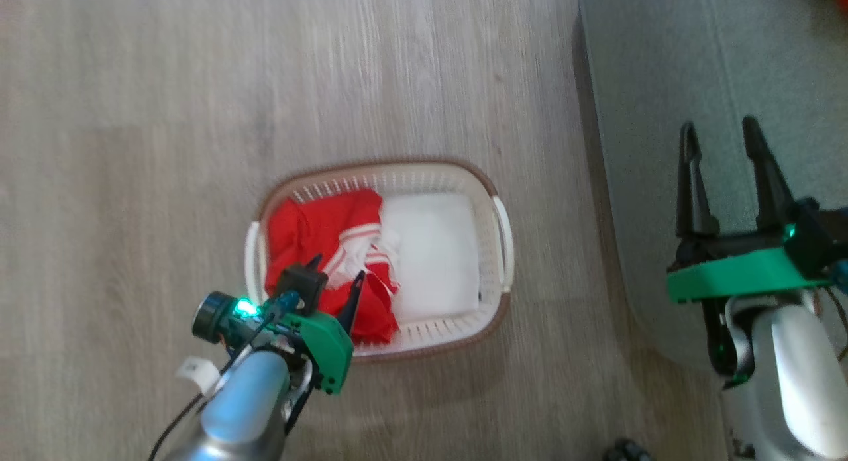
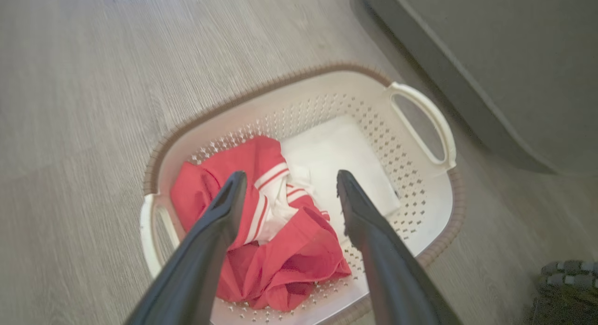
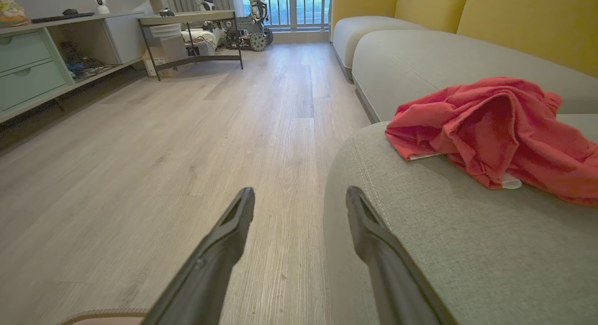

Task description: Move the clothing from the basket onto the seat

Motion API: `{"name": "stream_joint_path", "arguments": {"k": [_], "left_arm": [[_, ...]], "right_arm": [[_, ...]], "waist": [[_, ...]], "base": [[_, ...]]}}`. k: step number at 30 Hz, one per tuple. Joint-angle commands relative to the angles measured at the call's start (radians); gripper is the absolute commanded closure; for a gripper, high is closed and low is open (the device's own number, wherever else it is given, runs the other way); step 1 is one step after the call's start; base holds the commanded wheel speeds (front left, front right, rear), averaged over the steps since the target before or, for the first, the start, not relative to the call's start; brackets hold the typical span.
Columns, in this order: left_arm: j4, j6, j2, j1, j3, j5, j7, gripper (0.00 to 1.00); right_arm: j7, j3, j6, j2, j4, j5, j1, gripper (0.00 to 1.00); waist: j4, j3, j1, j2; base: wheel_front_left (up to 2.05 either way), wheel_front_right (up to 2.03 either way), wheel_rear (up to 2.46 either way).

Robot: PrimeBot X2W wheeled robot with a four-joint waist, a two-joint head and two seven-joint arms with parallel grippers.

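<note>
Crumpled red-and-white striped garment (image 1: 328, 239) sits in the 9 o'clock half of the cream perforated plastic basket (image 1: 430, 173), below the left gripper (image 1: 338, 265), fingers wide and empty. A plain red garment (image 3: 495, 124) lies on the grey-green fabric seat (image 1: 662, 83) at 3 o'clock, where the right gripper (image 1: 720, 123) is likewise wide and empty. Seemingly half done.

left claw (image 1: 338, 269) hides near edge of striped garment (image 1: 358, 244) in basket (image 1: 430, 178). plain red garment (image 3: 495, 124) on seat (image 3: 467, 259) cut off by right edge of right wrist view. dark ribbed thing (image 2: 567, 287) at left wrist view's corner, clipped, can't identify.
</note>
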Motion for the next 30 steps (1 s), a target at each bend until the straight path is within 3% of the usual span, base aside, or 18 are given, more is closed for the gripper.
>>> {"name": "stream_joint_path", "arguments": {"k": [1,13,24,25,26,27,30], "left_arm": [[0.033,-0.005,0.004,-0.040,0.009,0.010,-0.003,0.00],[0.282,-0.016,-0.002,-0.217,-0.048,0.027,0.019,0.00],[0.426,0.004,0.000,-0.314,-0.077,0.033,0.092,0.00],[0.431,0.007,0.000,-0.315,-0.078,0.032,0.095,0.56],[0.434,0.008,0.000,-0.316,-0.078,0.030,0.096,0.87],[0.437,0.009,0.000,-0.317,-0.079,0.027,0.097,1.00],[0.444,0.009,-0.001,-0.317,-0.084,0.022,0.098,1.00]], "right_arm": [[-0.009,0.024,0.000,-0.002,-0.043,0.001,-0.034,0.00],[-0.010,0.048,0.000,-0.002,-0.099,0.034,-0.096,0.00],[-0.010,0.074,0.000,-0.002,-0.099,0.058,-0.124,0.00],[-0.010,0.076,0.000,-0.002,-0.098,0.059,-0.125,0.00],[-0.010,0.077,0.000,-0.002,-0.096,0.060,-0.126,0.00],[-0.010,0.077,0.000,-0.002,-0.094,0.060,-0.127,0.00],[-0.010,0.078,0.000,-0.002,-0.084,0.060,-0.130,0.00]], "waist": [[-0.058,0.122,-0.0003,0.0000],[-0.113,0.299,-0.0003,0.0000],[-0.137,0.354,-0.0003,0.0000],[-0.138,0.353,-0.0003,0.0000],[-0.138,0.352,-0.0003,0.0000],[-0.138,0.350,-0.0003,0.0000],[-0.137,0.337,-0.0003,0.0000]], "base": [[0.00,0.00,0.00],[0.00,0.00,0.00],[0.00,0.00,0.00],[0.00,0.00,0.00],[0.00,0.00,0.00],[0.00,0.00,0.00],[0.00,0.00,0.00]]}}
